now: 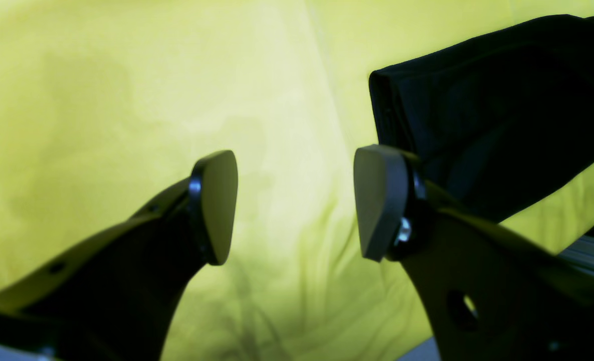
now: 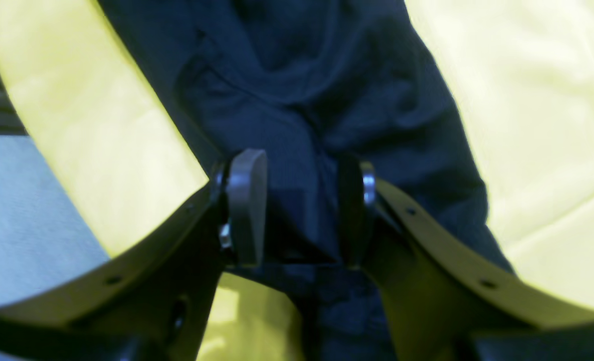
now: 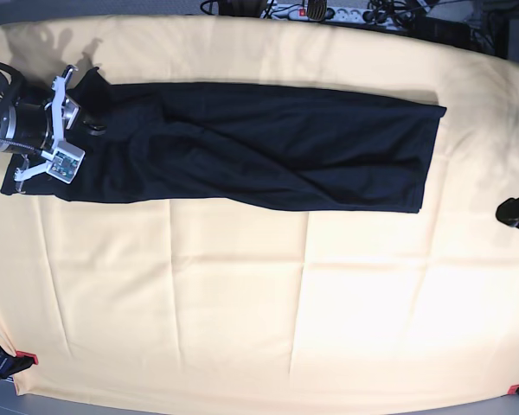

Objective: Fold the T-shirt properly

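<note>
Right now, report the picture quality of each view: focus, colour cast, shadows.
Left wrist view: soft focus, strong green-yellow cast on the cloth, T-shirt nearly featureless black. Right wrist view: blurred, shirt reads bluish. Base view: sharpest, warm cream tone, faint shadows near the top corners.

Left hand (image 1: 297,205) open over yellow cloth (image 1: 126,100); T-shirt (image 1: 492,110) corner beside.

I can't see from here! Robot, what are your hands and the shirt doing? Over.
Left gripper open over the yellow cloth, empty. Right gripper jaws apart astride the T-shirt, a long strip. Nothing in the way.
</note>
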